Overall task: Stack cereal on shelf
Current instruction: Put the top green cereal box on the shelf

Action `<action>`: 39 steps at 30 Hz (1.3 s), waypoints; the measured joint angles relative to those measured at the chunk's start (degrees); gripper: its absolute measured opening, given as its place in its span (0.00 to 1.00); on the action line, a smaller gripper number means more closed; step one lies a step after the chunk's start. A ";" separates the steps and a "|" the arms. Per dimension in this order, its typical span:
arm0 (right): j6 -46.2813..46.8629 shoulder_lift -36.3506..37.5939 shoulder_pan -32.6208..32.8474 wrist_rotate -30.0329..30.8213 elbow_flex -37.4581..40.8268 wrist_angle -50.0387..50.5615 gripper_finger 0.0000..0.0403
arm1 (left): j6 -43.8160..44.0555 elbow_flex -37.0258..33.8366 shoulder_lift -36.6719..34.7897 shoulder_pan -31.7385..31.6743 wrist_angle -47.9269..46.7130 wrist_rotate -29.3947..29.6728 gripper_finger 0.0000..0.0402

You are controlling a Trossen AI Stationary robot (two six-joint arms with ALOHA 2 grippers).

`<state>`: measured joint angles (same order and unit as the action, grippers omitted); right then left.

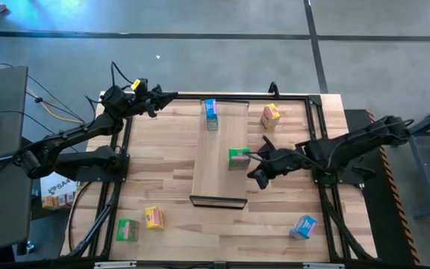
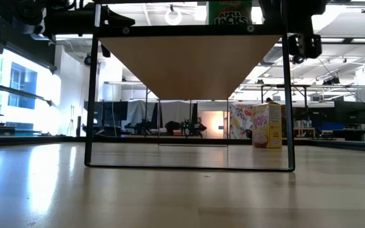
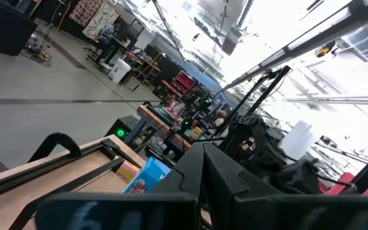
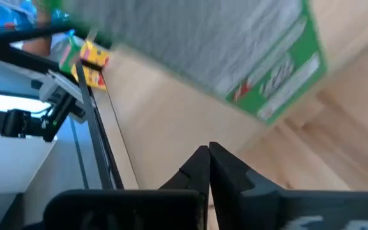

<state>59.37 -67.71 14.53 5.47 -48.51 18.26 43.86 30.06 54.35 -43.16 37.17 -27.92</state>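
The shelf [image 1: 219,179] is a raised pale plank in the middle of the table. On it stand a blue cereal box [image 1: 211,113] at the far end and a green one [image 1: 238,158] by its right edge, which also shows in the low view [image 2: 230,11]. My right gripper [image 1: 251,158] is shut, tilted down, just right of the green box [image 4: 248,64]. My left gripper [image 1: 172,96] is shut and held high over the table's far left corner; the blue box [image 3: 147,179] lies ahead of it. My right gripper's shut fingertips [image 4: 208,153] point slanting down from the table's right toward the green box's lower edge [image 4: 267,115]. The wrist view shows a strip of bare shelf between them, while the high view shows them at the box's right side. I cannot tell whether they touch.
Loose cereal boxes lie on the table: a yellow one [image 1: 270,115] far right of the shelf, a blue one [image 1: 303,226] near right, a yellow one [image 1: 153,217] and a green one [image 1: 128,229] near left. A black frame [image 1: 316,134] borders the table.
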 joint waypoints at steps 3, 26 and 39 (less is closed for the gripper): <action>-2.14 1.04 -1.68 0.05 0.00 -0.12 0.00 | 0.00 0.00 0.00 0.00 0.00 0.01 0.00; -11.51 3.55 -11.72 -2.87 -0.04 0.29 0.00 | -0.48 0.00 0.00 0.02 -0.01 0.22 0.00; -14.86 3.55 -15.97 -2.97 -0.04 0.31 0.00 | -0.55 0.00 0.00 0.02 -0.02 1.47 0.00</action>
<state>44.51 -64.16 -1.44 2.49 -48.56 18.57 43.31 30.06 54.35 -43.13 37.15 -26.45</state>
